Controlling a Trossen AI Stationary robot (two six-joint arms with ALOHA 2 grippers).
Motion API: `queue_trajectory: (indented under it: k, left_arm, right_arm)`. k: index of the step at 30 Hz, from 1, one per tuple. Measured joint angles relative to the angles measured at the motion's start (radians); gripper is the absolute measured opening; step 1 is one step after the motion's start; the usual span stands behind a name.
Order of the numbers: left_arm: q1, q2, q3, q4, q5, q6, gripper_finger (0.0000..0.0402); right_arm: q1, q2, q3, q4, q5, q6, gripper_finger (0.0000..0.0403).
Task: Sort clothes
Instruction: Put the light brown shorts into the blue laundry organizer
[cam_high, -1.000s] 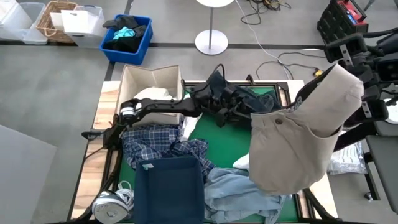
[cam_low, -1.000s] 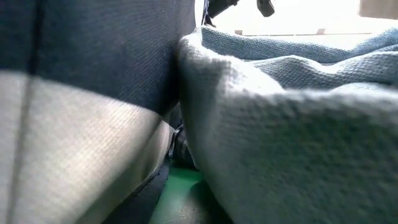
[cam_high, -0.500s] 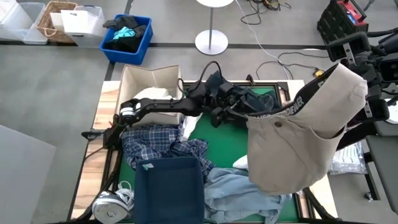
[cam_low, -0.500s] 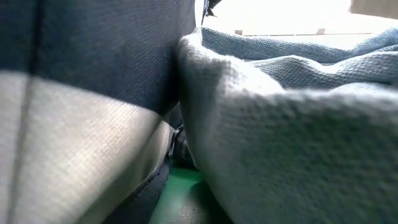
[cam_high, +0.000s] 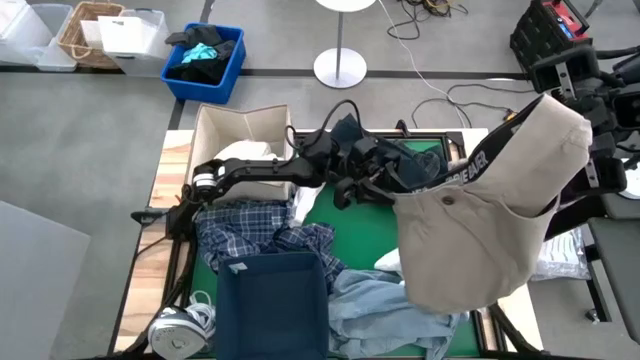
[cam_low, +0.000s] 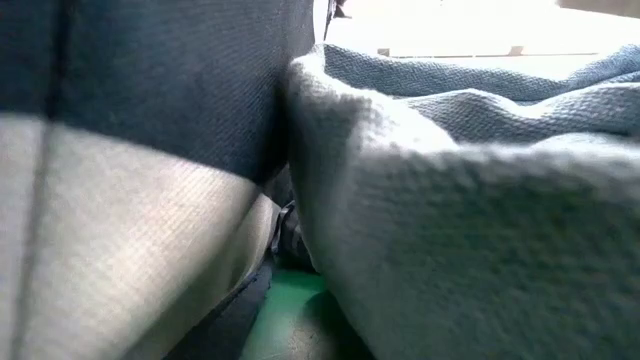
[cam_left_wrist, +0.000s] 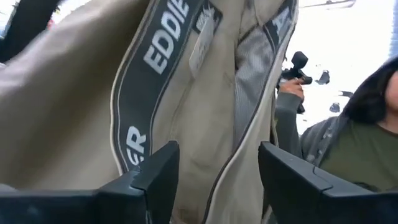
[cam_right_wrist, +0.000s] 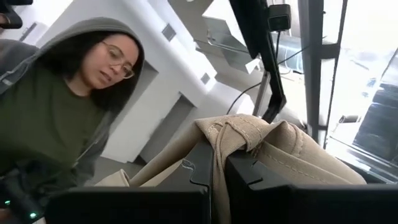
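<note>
Tan trousers (cam_high: 480, 230) hang lifted over the table's right half. My right gripper (cam_right_wrist: 219, 155) is shut on their top, high at the far right. The inner waistband with its dark lettered strip (cam_left_wrist: 155, 56) faces my left gripper (cam_left_wrist: 217, 174). That gripper is open at the trousers' left edge (cam_high: 395, 190), a finger on either side of the waistband's opening. A dark navy piece (cam_high: 405, 155) lies under the left arm. A plaid shirt (cam_high: 260, 230) and light blue denim (cam_high: 385, 305) lie on the green mat. A white shirt (cam_high: 245, 152) lies in the beige box. My right gripper pinches a bunched fold of the trousers' tan cloth (cam_right_wrist: 233, 134) between its two fingers; several layers show. The trousers hang below it, and their lower end (cam_high: 440, 295) reaches down over the denim. Whether my left gripper touches the waistband, I cannot tell.
A dark blue fabric bin (cam_high: 272, 305) stands at the near edge, a beige box (cam_high: 245, 125) at the far left. A blue crate (cam_high: 205, 60) sits on the floor beyond. A person (cam_right_wrist: 68, 99) stands at the table's near side. Cloth blocks the low view.
The hanging trousers have swung a little toward the table's left, and their top has turned, so that the dark lettered waistband strip now shows. My left gripper has stayed at their left edge.
</note>
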Motion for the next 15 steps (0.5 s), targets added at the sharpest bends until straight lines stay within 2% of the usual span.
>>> queue_trajectory:
  k: [10, 15]
  left_arm:
    - [-0.003, -0.001, 0.0, -0.039, 0.001, 0.032, 0.0143]
    - [-0.007, -0.001, -0.001, -0.039, 0.001, 0.051, 0.0093]
  right_arm:
    - [0.0, 0.001, 0.0, -0.002, 0.034, -0.013, 0.0009]
    - [0.0, 0.001, 0.0, -0.003, 0.063, -0.022, 0.0009]
